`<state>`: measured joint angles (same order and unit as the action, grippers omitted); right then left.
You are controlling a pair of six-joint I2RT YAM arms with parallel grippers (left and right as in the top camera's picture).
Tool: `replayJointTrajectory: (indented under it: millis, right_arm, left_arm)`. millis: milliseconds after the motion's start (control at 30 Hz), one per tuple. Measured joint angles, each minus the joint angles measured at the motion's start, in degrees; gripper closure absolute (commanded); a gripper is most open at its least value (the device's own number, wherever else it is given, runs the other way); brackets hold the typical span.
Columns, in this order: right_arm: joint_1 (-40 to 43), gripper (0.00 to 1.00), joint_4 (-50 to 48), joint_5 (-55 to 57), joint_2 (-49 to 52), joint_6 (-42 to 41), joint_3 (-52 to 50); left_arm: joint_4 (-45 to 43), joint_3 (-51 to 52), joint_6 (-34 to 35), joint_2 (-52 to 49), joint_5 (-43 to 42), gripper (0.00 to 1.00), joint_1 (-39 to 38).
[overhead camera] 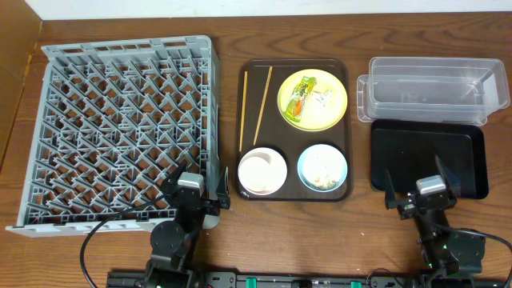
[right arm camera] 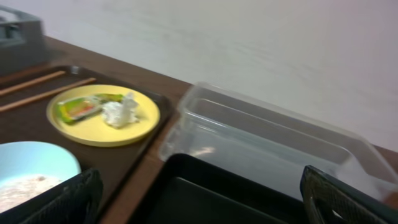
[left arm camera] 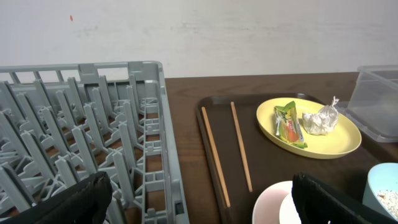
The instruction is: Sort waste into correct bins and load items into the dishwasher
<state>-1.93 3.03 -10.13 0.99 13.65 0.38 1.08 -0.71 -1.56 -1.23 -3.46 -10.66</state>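
The grey dish rack (overhead camera: 120, 132) stands at the left. A yellow plate (overhead camera: 312, 100) on the brown serving tray (overhead camera: 350, 120) holds a green-yellow wrapper (overhead camera: 298, 96) and a white tissue (overhead camera: 322, 98). Two chopsticks (overhead camera: 253, 108) lie on the tray's left side. A white bowl with a cup in it (overhead camera: 262, 171) and a light-blue bowl with food scraps (overhead camera: 322, 167) sit at the tray's front. The clear tub (overhead camera: 428, 88) and black tray (overhead camera: 428, 158) are at the right. My left gripper (overhead camera: 192, 192) is open at the rack's front right corner. My right gripper (overhead camera: 424, 192) is open over the black tray's front edge.
The wooden table (overhead camera: 360, 232) shows bare strips between rack, serving tray and bins. A pale wall (left arm camera: 249, 31) runs behind the table. In the left wrist view the rack's right wall (left arm camera: 158, 124) stands close to the serving tray's left rim (left arm camera: 205, 118).
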Motion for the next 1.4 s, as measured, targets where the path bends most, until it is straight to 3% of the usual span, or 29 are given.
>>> replayJointTrajectory:
  millis: [133,333,567,800,1033,1200,1400]
  right_arm:
    - [0.0,0.01,-1.0,-4.8,0.0,-0.4,0.0]
    - [0.0,0.01,-1.9,-10.3,0.0,-8.5,0.0]
    - [0.0,0.01,0.4,-15.5,5.7,-15.9,6.1]
    - [0.0,0.01,13.3,-18.7,26.6,-18.0,29.8]
    - [-0.6,0.01,36.7,-20.3,56.3,-16.8,59.0]
    - [-2.0,0.01,39.7,-22.6,68.5,-17.5,68.7]
    - [-4.0,0.01,39.6,-26.5,78.2,-20.2,69.5]
  left_arm:
    - [-0.2,0.0,0.0,0.0,-0.8,0.07,0.0]
    - [-0.6,-0.2,0.5,0.0,-3.1,0.07,0.0]
    - [6.8,-8.1,1.6,-4.7,-4.1,0.07,0.0]
    - [18.3,-28.2,3.1,-23.3,-4.5,0.07,0.0]
    - [30.2,-48.8,3.3,-42.0,-10.0,0.07,0.0]
    - [32.1,-52.8,4.0,-47.3,-11.5,0.07,0.0]
    - [32.7,-52.8,4.7,-47.9,-11.8,0.07,0.0]
